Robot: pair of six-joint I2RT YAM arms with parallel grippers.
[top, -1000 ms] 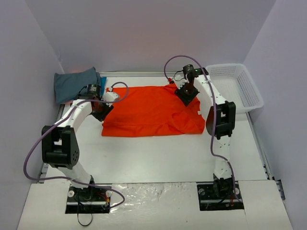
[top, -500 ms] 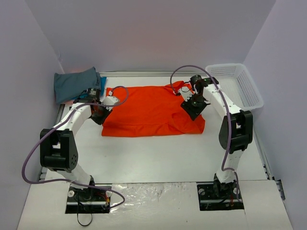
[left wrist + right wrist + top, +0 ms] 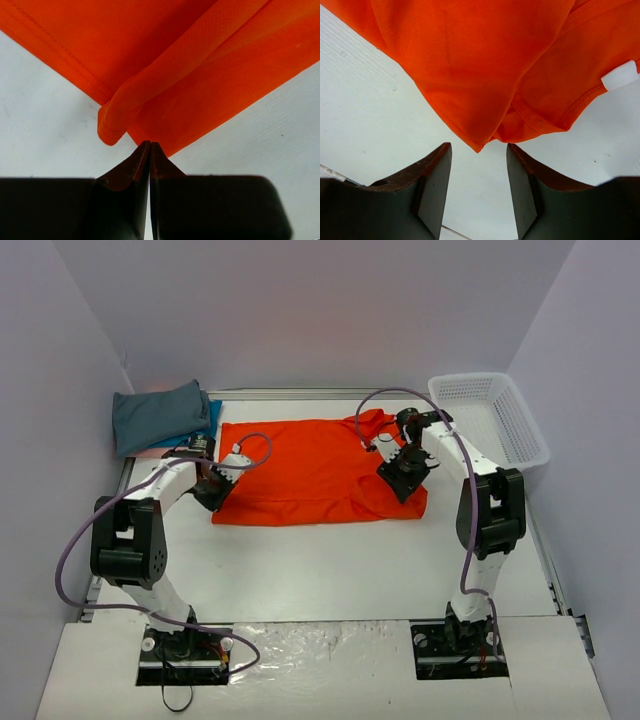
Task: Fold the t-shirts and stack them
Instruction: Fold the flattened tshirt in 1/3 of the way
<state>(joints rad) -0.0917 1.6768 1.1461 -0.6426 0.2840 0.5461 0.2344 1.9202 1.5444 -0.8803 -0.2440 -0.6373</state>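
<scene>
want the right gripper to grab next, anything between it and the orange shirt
Nothing visible. The right gripper is open, and the shirt corner lies just ahead of its gap on the bare table.

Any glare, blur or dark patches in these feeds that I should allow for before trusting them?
Top external: even, soft light, the bright orange cloth t-shirt sharp; glare only on the glossy white sheet by the arm bases. Left wrist: hem stitching crisp, the left end effector nearly black, little detail. Right wrist: weave in focus, the right end effector dark too.
</scene>
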